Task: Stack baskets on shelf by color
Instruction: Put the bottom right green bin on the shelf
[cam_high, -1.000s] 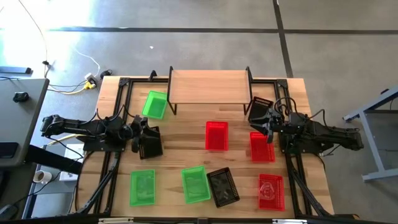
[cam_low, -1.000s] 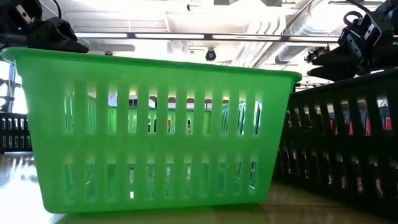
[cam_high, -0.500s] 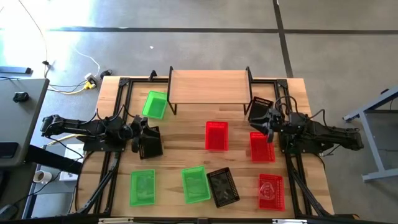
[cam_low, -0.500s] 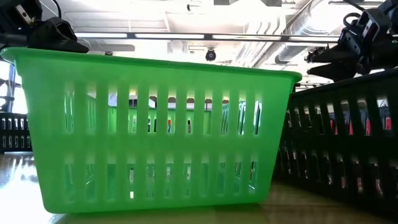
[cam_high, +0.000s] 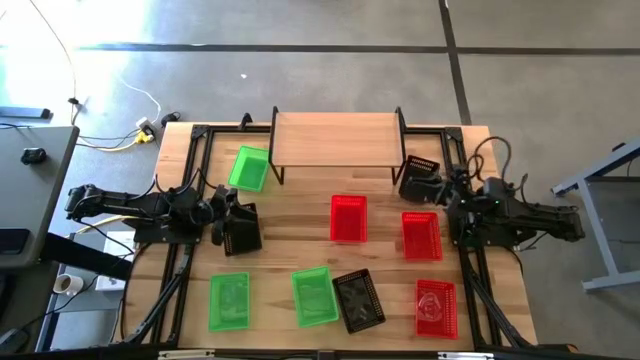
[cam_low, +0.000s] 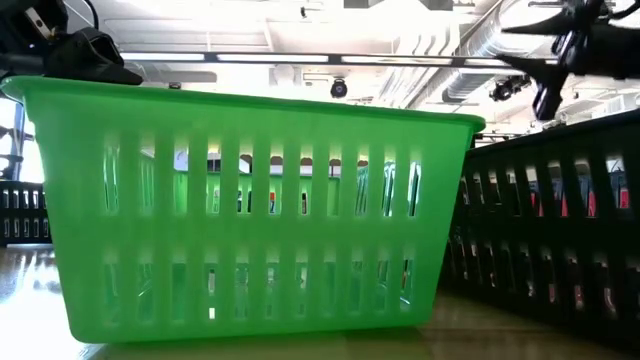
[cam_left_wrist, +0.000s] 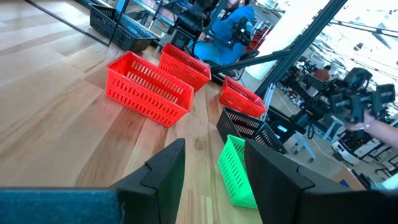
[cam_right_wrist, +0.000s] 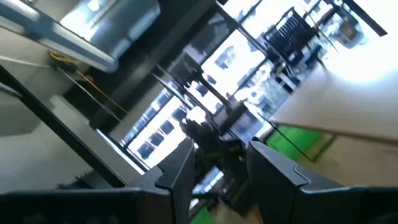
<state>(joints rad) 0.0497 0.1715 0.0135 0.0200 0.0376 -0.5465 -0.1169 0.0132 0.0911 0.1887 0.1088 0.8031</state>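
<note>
Overhead and table-level views of the basket-sorting bench. The shelf (cam_high: 335, 137), a light plank on thin black legs, stands at the far edge of the table (cam_high: 290, 225) with its long axis running left to right; nothing rests on it. Nine lattice baskets lie on the table. One green basket (cam_high: 249, 168) sits tilted just beside the shelf's left legs, long axis roughly front to back. A black basket (cam_high: 418, 178) lies just beside the shelf's right legs. A red basket (cam_high: 348, 218) lies mid-table and another red basket (cam_high: 421, 236) to its right, both with long axes front to back. Along the near edge lie two green baskets (cam_high: 229, 301), a skewed black basket (cam_high: 358, 300) and a third red basket (cam_high: 435, 306).

The left gripper (cam_high: 222, 213) hovers over a black basket (cam_high: 243, 231) at left, fingers (cam_left_wrist: 163, 168) apart, nothing between them. The right gripper (cam_high: 447, 190) hangs beside the far black basket, its fingers (cam_right_wrist: 177, 171) likewise parted and empty.
</note>
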